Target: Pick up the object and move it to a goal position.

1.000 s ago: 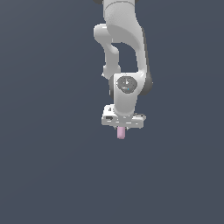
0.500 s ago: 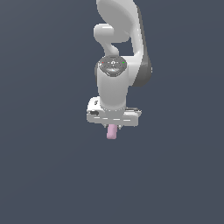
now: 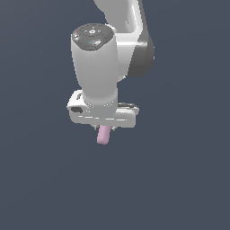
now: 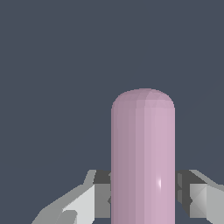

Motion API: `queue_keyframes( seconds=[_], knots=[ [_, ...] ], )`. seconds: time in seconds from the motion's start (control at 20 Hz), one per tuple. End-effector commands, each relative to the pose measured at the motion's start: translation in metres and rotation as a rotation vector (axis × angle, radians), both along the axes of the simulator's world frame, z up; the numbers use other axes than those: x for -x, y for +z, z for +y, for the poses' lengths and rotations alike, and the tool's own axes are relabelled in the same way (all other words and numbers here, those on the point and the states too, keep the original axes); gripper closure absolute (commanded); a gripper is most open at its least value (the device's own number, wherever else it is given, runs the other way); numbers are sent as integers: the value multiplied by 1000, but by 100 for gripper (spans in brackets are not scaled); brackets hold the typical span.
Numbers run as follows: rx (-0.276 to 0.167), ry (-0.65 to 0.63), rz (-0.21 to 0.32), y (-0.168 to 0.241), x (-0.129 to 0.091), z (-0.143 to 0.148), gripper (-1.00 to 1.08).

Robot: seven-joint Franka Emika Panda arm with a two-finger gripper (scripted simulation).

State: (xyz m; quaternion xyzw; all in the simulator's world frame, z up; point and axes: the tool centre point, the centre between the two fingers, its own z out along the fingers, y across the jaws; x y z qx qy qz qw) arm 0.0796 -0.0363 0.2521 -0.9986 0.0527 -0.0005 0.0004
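A smooth, pale pink rod [image 3: 103,134] with a rounded end sticks out below the white, glossy gripper [image 3: 104,129], whose blocky grey fingers [image 4: 101,199] clamp it from both sides.

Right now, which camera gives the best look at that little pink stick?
The wrist view: the pink rod fills the picture, rounded end clear, a finger on each side. The exterior view shows only its small lower part poking out below the hand.

Pale pink rod [image 3: 103,134] – rounded end down, near-vertical – pinched between fingers [image 4: 89,203]
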Motion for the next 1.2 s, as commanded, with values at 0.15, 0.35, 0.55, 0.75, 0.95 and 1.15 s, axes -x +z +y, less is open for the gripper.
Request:
queue_keyframes(
  seconds=[0.15,0.35,0.55,0.75,0.95,1.15],
  knots=[
    [0,0,1,31,-16,-16,108],
    [0,0,1,48,-27,-25,108],
    [1,0,1,61,-34,-32,108],
    [1,0,1,70,-39,-36,108],
    [1,0,1,75,-43,-39,108],
    [1,0,1,77,-44,-40,108]
  ],
)
